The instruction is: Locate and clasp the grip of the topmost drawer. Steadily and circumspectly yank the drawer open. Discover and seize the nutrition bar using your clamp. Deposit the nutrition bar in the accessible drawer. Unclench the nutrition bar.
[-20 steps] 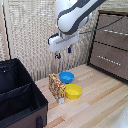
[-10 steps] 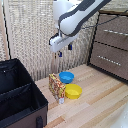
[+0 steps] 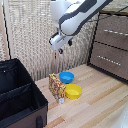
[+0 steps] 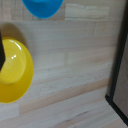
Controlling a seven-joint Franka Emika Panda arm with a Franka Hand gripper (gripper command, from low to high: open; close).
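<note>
The dresser stands at the exterior view's right. Its topmost drawer (image 3: pixel 114 27) is dark brown wood-grain with a slim silver handle (image 3: pixel 116 33), and it looks shut. The nutrition bar (image 3: pixel 56 86), a red, yellow and green packet, stands on edge on the wooden table beside the yellow bowl (image 3: pixel 73 91) and blue bowl (image 3: pixel 66 77). My gripper (image 3: pixel 64 46) hangs in the air above the bar and bowls, well left of the dresser, with its fingers apart and empty. The wrist view shows the yellow bowl (image 4: pixel 12 70), the blue bowl (image 4: pixel 42 6) and a dark dresser edge (image 4: pixel 120 75).
A large black fabric box (image 3: pixel 17 95) stands at the exterior view's left front. A like lower drawer (image 3: pixel 110 59) sits under the topmost one. A pale curtain hangs behind the table.
The arm has shifted only slightly; the gripper stays above the bowls. Nothing was taken hold of or opened.
</note>
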